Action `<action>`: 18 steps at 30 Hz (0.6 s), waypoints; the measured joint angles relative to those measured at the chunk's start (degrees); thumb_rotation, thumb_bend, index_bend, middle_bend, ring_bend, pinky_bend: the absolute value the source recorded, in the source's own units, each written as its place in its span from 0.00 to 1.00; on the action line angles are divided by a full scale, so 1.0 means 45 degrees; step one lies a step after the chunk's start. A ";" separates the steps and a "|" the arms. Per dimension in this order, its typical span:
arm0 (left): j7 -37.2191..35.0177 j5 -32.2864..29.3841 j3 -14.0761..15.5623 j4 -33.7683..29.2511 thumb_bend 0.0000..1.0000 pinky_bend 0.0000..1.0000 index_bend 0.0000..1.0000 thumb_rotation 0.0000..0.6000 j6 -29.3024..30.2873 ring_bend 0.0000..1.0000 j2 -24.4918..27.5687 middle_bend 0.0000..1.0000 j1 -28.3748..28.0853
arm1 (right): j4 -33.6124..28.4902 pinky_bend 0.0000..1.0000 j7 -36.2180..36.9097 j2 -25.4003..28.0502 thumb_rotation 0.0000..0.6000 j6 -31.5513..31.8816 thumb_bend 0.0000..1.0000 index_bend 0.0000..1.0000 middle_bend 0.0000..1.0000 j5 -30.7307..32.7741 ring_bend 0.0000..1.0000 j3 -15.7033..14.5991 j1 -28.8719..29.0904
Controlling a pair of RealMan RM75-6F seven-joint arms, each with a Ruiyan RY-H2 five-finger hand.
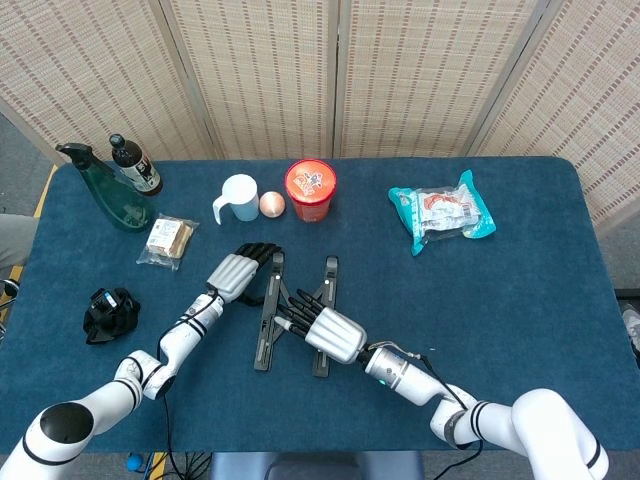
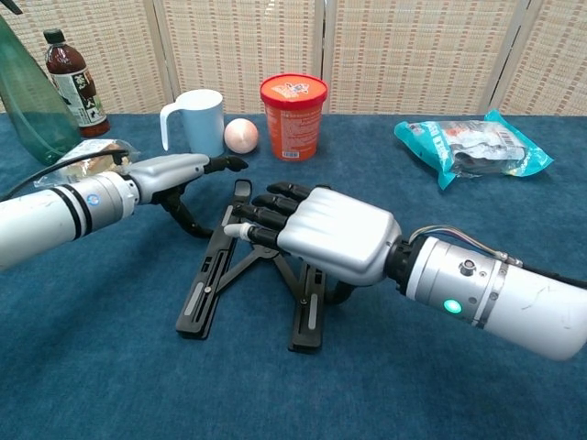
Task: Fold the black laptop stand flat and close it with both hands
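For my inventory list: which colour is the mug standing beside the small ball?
The mug is pale blue, almost white; the chest view shows it best.

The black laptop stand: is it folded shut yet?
Not yet. The black laptop stand is still spread: its two bars angle apart, crossed struts showing between them.

Mug (image 1: pixel 238 197), ball (image 1: pixel 272 204), orange cup (image 1: pixel 310 190) crowd table behind stand (image 1: pixel 266 330); bare cloth (image 1: pixel 520 300) to right, near edge open.
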 measured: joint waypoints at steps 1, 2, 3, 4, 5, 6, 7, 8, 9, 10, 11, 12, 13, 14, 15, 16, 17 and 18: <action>-0.0003 0.0004 0.0000 -0.0009 0.15 0.04 0.00 1.00 0.0007 0.04 -0.0002 0.04 -0.0006 | 0.0018 0.00 0.0023 -0.0026 1.00 0.0014 0.00 0.00 0.00 0.0001 0.00 0.0007 0.0013; -0.0006 0.0008 -0.0001 -0.0017 0.15 0.04 0.00 1.00 0.0021 0.04 -0.0006 0.04 -0.0012 | 0.0035 0.00 0.0059 -0.0054 1.00 0.0032 0.00 0.00 0.00 0.0003 0.00 0.0015 0.0027; -0.0011 0.0013 -0.0004 -0.0031 0.15 0.04 0.00 1.00 0.0034 0.04 -0.0010 0.04 -0.0022 | 0.0071 0.00 0.0096 -0.0095 1.00 0.0070 0.00 0.00 0.00 0.0000 0.00 0.0025 0.0047; -0.0013 0.0016 -0.0006 -0.0039 0.15 0.04 0.00 1.00 0.0046 0.04 -0.0012 0.04 -0.0026 | 0.0106 0.00 0.0105 -0.0123 1.00 0.0105 0.00 0.00 0.00 -0.0010 0.00 0.0031 0.0063; -0.0014 0.0021 -0.0005 -0.0050 0.15 0.04 0.00 1.00 0.0055 0.04 -0.0012 0.04 -0.0031 | 0.0148 0.00 0.0111 -0.0151 1.00 0.0130 0.00 0.00 0.00 -0.0024 0.00 0.0033 0.0082; -0.0011 0.0030 0.0002 -0.0064 0.15 0.04 0.00 1.00 0.0059 0.04 -0.0011 0.04 -0.0036 | 0.0205 0.00 0.0118 -0.0195 1.00 0.0154 0.00 0.00 0.00 -0.0037 0.00 0.0036 0.0107; -0.0007 0.0036 0.0008 -0.0076 0.15 0.04 0.00 1.00 0.0061 0.04 -0.0008 0.04 -0.0039 | 0.0243 0.00 0.0120 -0.0230 1.00 0.0173 0.00 0.00 0.00 -0.0041 0.00 0.0042 0.0124; -0.0004 0.0041 0.0013 -0.0088 0.15 0.04 0.00 1.00 0.0066 0.04 -0.0006 0.04 -0.0042 | 0.0281 0.00 0.0122 -0.0264 1.00 0.0191 0.00 0.00 0.00 -0.0043 0.00 0.0052 0.0141; -0.0006 0.0044 0.0017 -0.0111 0.15 0.04 0.00 1.00 0.0065 0.04 -0.0003 0.04 -0.0045 | 0.0336 0.00 0.0118 -0.0314 1.00 0.0219 0.00 0.00 0.00 -0.0039 0.00 0.0073 0.0158; -0.0010 0.0044 0.0017 -0.0130 0.15 0.04 0.00 1.00 0.0063 0.04 0.0001 0.04 -0.0047 | 0.0382 0.00 0.0114 -0.0357 1.00 0.0243 0.00 0.00 0.00 -0.0035 0.00 0.0090 0.0170; -0.0014 0.0042 0.0014 -0.0156 0.15 0.04 0.00 1.00 0.0064 0.04 0.0005 0.04 -0.0052 | 0.0430 0.00 0.0116 -0.0399 1.00 0.0257 0.00 0.00 0.00 -0.0029 0.00 0.0105 0.0186; -0.0015 0.0041 0.0008 -0.0194 0.15 0.04 0.00 1.00 0.0070 0.04 0.0012 0.04 -0.0060 | 0.0491 0.00 0.0123 -0.0455 1.00 0.0276 0.00 0.00 0.00 -0.0022 0.00 0.0126 0.0212; -0.0010 0.0040 0.0000 -0.0218 0.15 0.04 0.00 1.00 0.0080 0.04 0.0017 0.04 -0.0069 | 0.0533 0.00 0.0129 -0.0496 1.00 0.0292 0.00 0.00 0.00 -0.0017 0.00 0.0142 0.0233; -0.0005 0.0040 -0.0005 -0.0241 0.15 0.04 0.00 1.00 0.0087 0.04 0.0020 0.04 -0.0076 | 0.0574 0.00 0.0136 -0.0537 1.00 0.0309 0.00 0.00 0.00 -0.0013 0.00 0.0158 0.0253; 0.0001 0.0043 -0.0006 -0.0272 0.15 0.04 0.00 1.00 0.0092 0.04 0.0025 0.04 -0.0084 | 0.0632 0.00 0.0138 -0.0588 1.00 0.0328 0.00 0.00 0.00 -0.0012 0.00 0.0174 0.0281; 0.0007 0.0050 -0.0003 -0.0297 0.15 0.04 0.00 1.00 0.0093 0.04 0.0029 0.04 -0.0092 | 0.0676 0.00 0.0133 -0.0628 1.00 0.0340 0.00 0.00 0.00 -0.0014 0.00 0.0184 0.0305; 0.0018 0.0060 0.0003 -0.0325 0.15 0.04 0.00 1.00 0.0096 0.04 0.0034 0.04 -0.0099 | 0.0720 0.00 0.0126 -0.0667 1.00 0.0356 0.00 0.00 0.00 -0.0018 0.00 0.0195 0.0331; 0.0035 0.0072 0.0011 -0.0366 0.15 0.04 0.00 1.00 0.0107 0.04 0.0042 0.04 -0.0105 | 0.0770 0.00 0.0122 -0.0718 1.00 0.0378 0.00 0.00 0.00 -0.0020 0.00 0.0213 0.0367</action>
